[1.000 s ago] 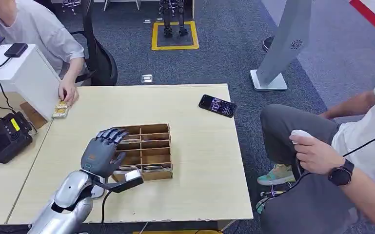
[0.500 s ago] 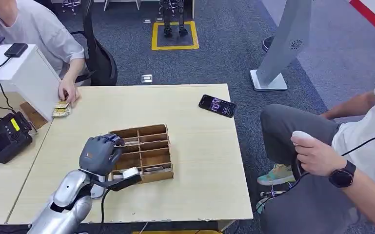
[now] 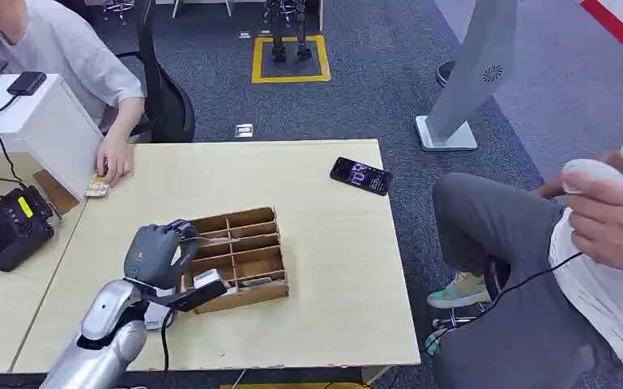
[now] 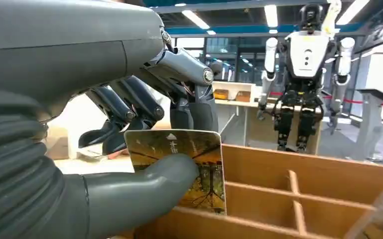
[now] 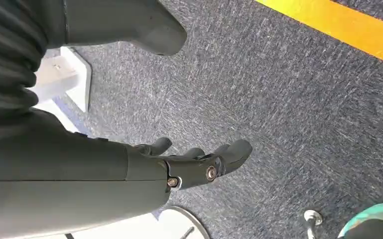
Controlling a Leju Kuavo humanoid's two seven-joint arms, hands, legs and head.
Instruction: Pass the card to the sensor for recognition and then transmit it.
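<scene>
Left hand [image 4: 144, 149]: pinching the card [image 4: 179, 167] between thumb and fingers, right over the wooden box [image 3: 239, 255] on the counter [image 3: 332, 267].
Right hand [image 5: 199, 164]: hanging above the carpet, fingers loosely spread, holding nothing.
Risk: thin, smooth card, easy to slip or catch on a box wall.
Shapes: flat shiny card, stiff brown dividers.

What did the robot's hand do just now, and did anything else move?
The left hand barely moved, staying at the left edge of the wooden box; it now pinches a card. The person on the right raised their hand holding a white controller. The box, the phone and the black sensor stayed put.
</scene>
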